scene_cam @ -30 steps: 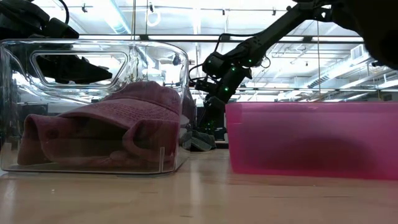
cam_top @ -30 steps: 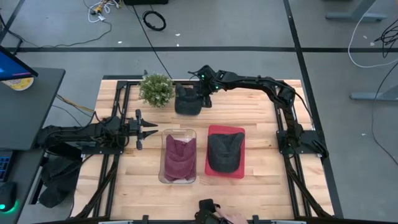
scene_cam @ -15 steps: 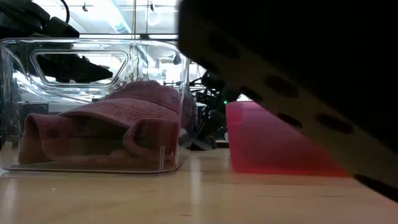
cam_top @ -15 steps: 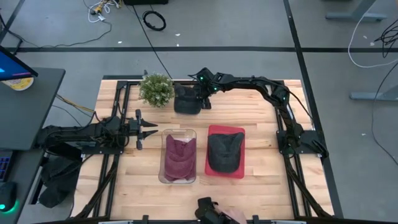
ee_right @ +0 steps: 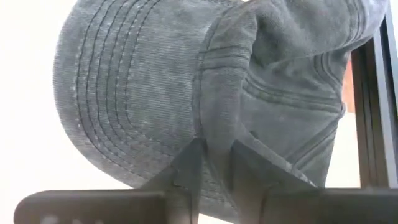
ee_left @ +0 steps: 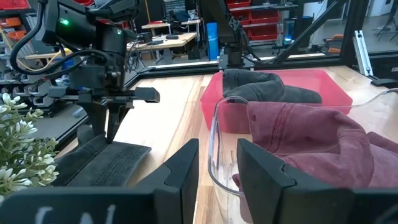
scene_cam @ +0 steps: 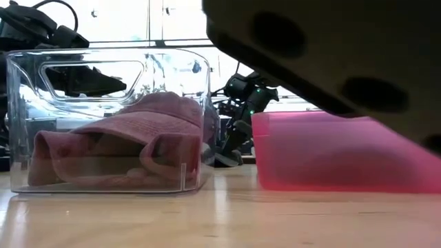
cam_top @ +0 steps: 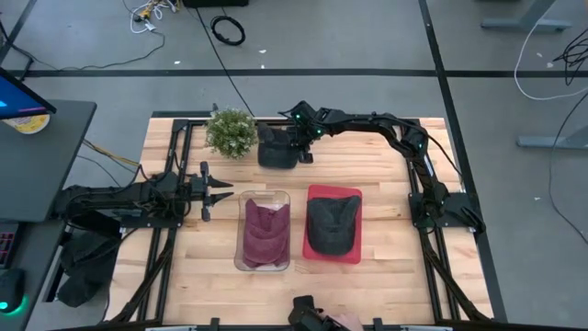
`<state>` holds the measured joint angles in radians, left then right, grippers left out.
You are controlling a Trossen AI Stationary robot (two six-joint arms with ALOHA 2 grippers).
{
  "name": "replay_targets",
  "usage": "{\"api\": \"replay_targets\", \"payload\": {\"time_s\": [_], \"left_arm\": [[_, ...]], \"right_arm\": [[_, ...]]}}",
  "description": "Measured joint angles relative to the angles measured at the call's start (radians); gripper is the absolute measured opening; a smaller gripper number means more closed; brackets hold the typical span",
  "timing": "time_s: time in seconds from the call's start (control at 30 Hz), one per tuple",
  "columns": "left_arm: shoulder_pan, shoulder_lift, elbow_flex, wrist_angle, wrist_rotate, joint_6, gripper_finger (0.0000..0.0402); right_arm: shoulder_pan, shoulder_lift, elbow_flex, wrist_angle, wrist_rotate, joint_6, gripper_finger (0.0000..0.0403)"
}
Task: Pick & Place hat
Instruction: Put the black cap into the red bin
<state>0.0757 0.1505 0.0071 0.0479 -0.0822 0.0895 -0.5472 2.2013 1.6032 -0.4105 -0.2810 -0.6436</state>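
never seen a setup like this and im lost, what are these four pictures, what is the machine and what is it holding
The machine is two dark robot arms bolted to a wooden table. One picture looks straight down on the table, one looks level across its top, and the other two come from cameras on the arms' wrists.

On the table a maroon cap lies in a clear plastic bin and a dark grey cap lies in a pink bin. At the far edge stand a small potted plant and a third, grey cap.

The right end effector is down on that third cap, its fingers pinching a fold at the brim; the cap lies on the table, not yet lifted. The left end effector waits beside the clear bin, fingers apart, holding nothing.
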Motion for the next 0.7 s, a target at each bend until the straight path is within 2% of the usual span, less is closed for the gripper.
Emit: {"api": "replay_targets", "payload": {"time_s": [0.7], "left_arm": [[0.000,0.000,0.000,0.000,0.000,0.000,0.0115]], "right_arm": [[0.000,-0.019,-0.002,-0.020,0.008,0.025,0.0071]]}}
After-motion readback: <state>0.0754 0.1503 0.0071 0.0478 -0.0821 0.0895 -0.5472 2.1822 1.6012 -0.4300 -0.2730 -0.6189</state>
